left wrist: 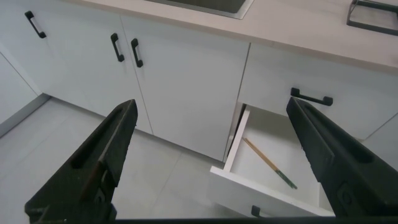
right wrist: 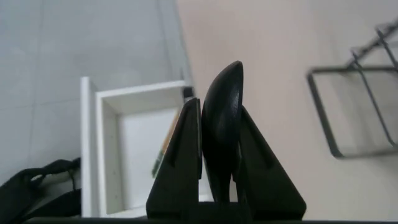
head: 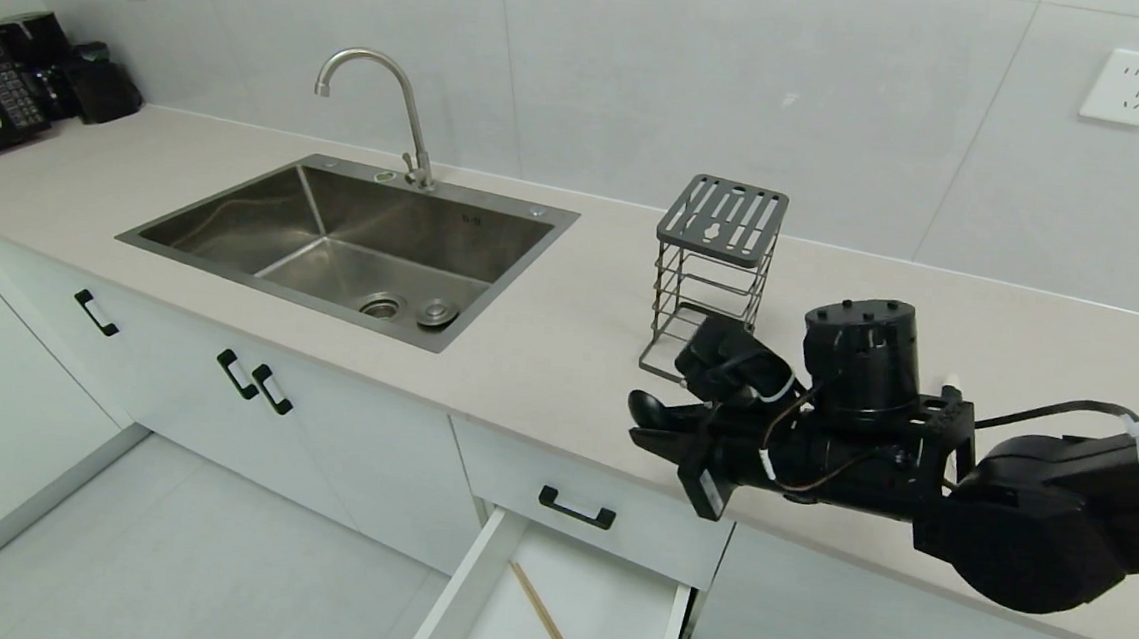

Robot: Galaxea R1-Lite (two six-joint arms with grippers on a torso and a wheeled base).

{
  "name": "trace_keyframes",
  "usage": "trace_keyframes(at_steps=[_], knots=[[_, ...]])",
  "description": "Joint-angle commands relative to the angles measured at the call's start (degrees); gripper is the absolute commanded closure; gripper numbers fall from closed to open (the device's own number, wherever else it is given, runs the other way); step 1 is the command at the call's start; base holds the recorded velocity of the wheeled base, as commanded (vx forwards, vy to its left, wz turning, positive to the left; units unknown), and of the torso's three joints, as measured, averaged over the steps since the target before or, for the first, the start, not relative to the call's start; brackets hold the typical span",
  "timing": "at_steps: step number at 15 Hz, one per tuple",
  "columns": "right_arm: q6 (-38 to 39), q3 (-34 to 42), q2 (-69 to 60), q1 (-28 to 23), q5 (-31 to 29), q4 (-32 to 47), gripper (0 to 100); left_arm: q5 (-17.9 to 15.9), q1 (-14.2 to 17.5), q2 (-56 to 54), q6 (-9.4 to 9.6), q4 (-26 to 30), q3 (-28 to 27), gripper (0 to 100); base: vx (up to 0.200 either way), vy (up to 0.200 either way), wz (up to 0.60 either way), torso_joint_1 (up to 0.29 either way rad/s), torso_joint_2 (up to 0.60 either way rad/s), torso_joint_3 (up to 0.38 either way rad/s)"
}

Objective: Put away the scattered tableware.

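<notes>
Gripper (right wrist: 217,109) around spoon (right wrist: 224,81); chopstick (head: 547,619) in drawer (head: 458,592)

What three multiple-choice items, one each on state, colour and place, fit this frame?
1. The left gripper is: A open and empty, B shut and empty, C shut on tableware.
2. The spoon in the right gripper is: A white, B black, C red.
3. The chopstick lies: A in the left gripper, B in the open drawer, C in the right gripper.
1 A: its fingers stand wide apart. 2 B: the bowl between the fingers is black. 3 B: it rests on the drawer floor.
</notes>
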Motion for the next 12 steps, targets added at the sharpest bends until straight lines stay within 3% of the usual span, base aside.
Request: trace_keyframes(at_steps=[1, 8, 12], knots=[[1.46, 0.32, -1.28, 4.82, -0.01, -2.03, 100, -0.05, 0.0, 0.0, -0.04, -0.04, 0.0, 0, 0.0, 0.0, 0.0, 0.0, 0.0, 0.0], [15.61, 6.12, -2.15, 16.42, -3.88, -5.89, 100, 0.03, 0.0, 0.0, -0.04, -0.04, 0.0, 0, 0.0, 0.0, 0.0, 0.0, 0.0, 0.0], [15.88, 5.51, -2.07, 18.18, -4.23, -5.89, 100, -0.05, 0.0, 0.0, -0.04, -0.04, 0.0, 0, 0.0, 0.0, 0.0, 0.0, 0.0, 0.0]])
